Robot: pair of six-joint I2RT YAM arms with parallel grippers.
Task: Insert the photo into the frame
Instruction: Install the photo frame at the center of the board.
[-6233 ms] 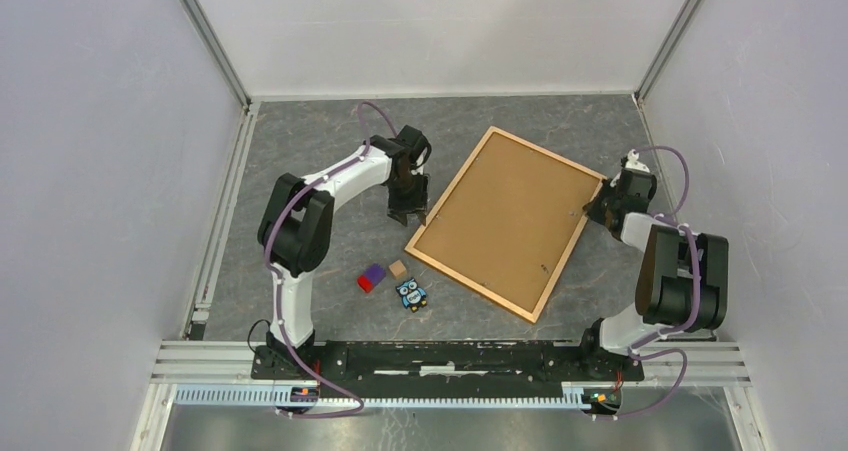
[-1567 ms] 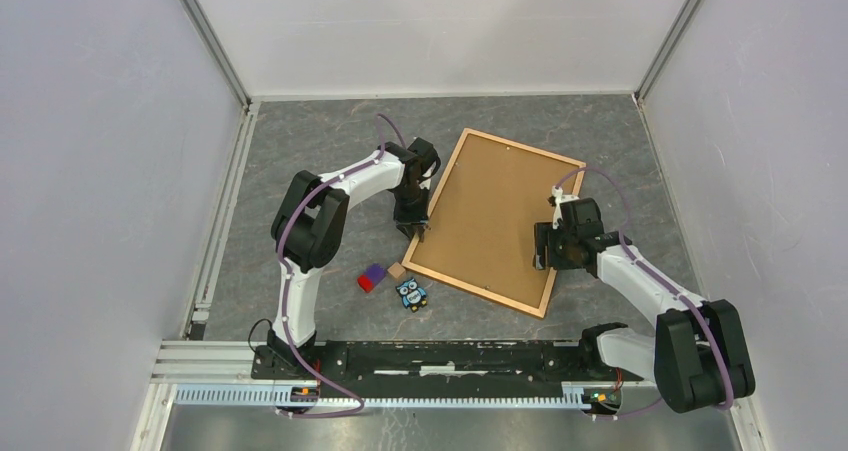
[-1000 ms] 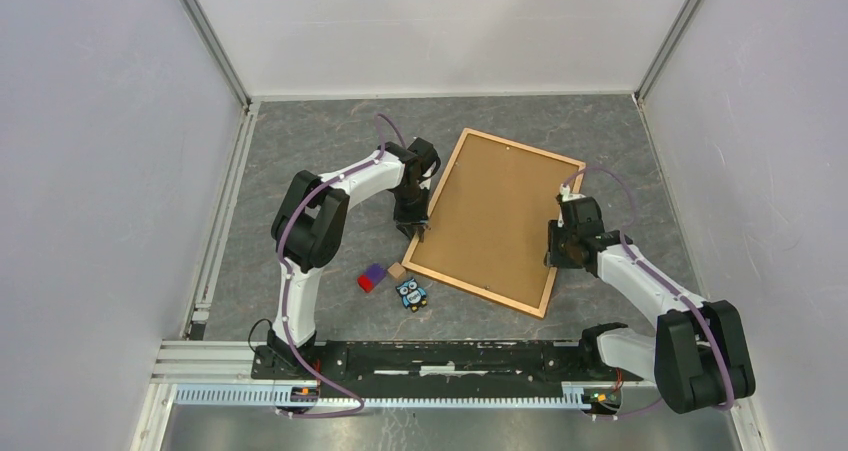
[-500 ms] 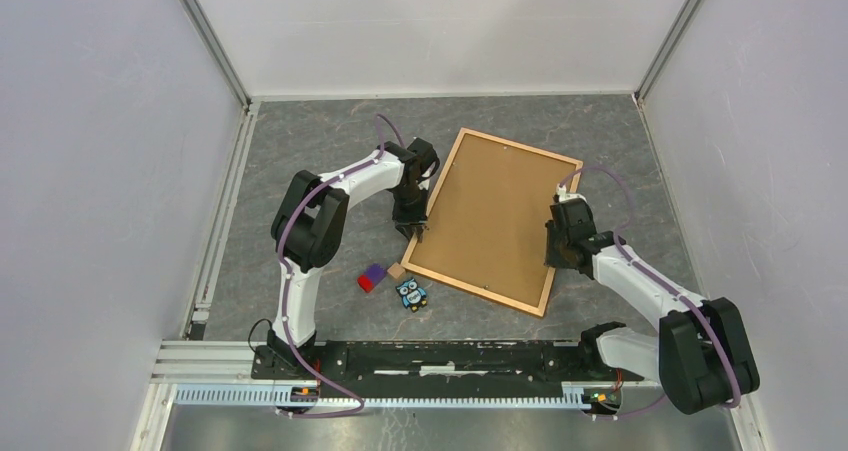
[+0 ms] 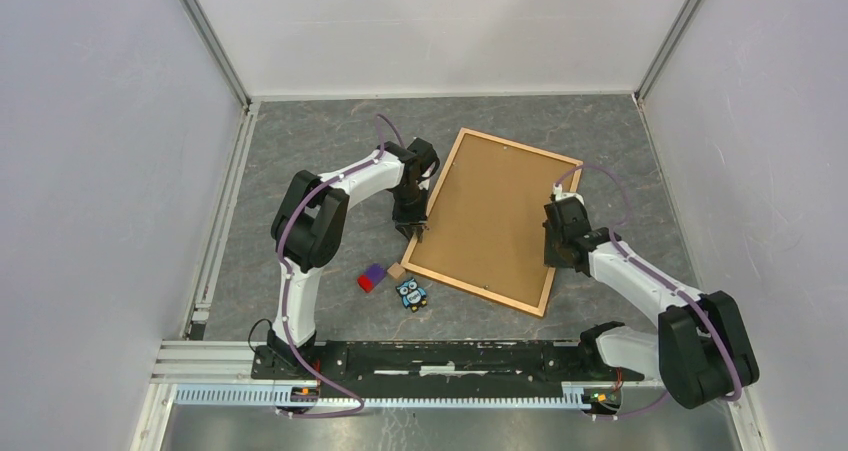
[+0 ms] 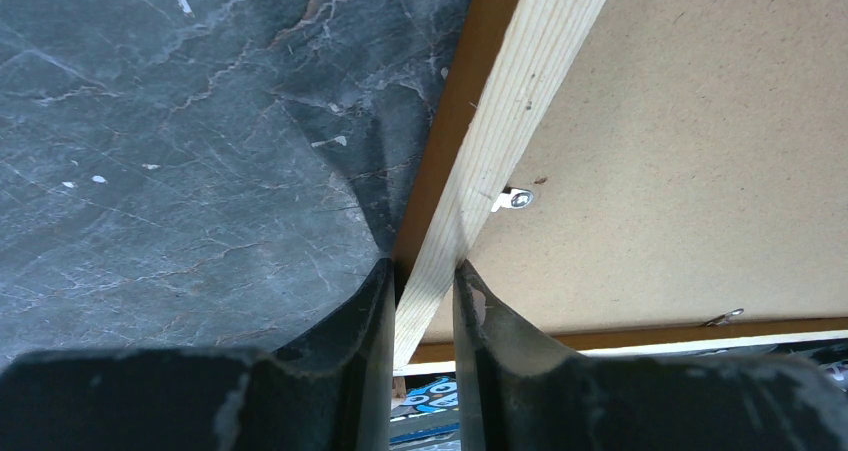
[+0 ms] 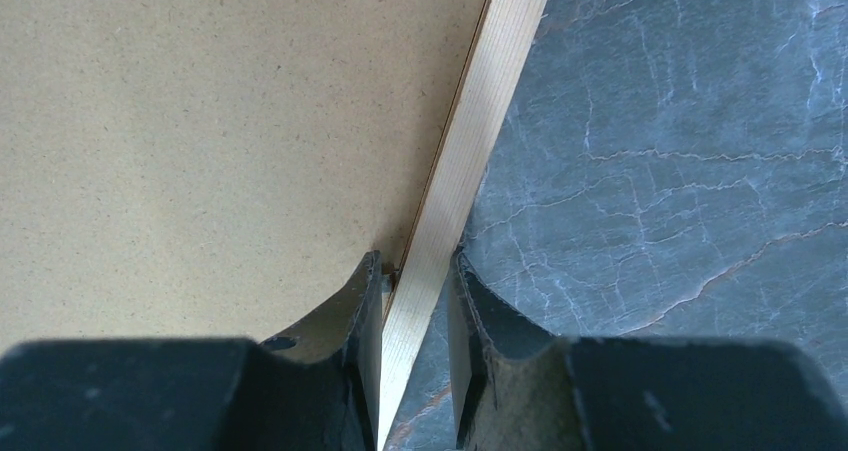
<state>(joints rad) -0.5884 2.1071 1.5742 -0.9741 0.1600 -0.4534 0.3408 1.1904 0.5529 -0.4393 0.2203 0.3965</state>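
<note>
frame (image 5: pixel 523 145), L tool (image 5: pixel 413 228), R tool (image 5: pixel 555 258) prob. gripping

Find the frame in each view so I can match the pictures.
Top external: the frame lies skewed, centre of picture.
Left wrist: its pale rail runs diagonally, bottom centre to top.
Right wrist: its rail runs diagonally through the centre.
Shared landmark: the brown backing board inside it.
</note>
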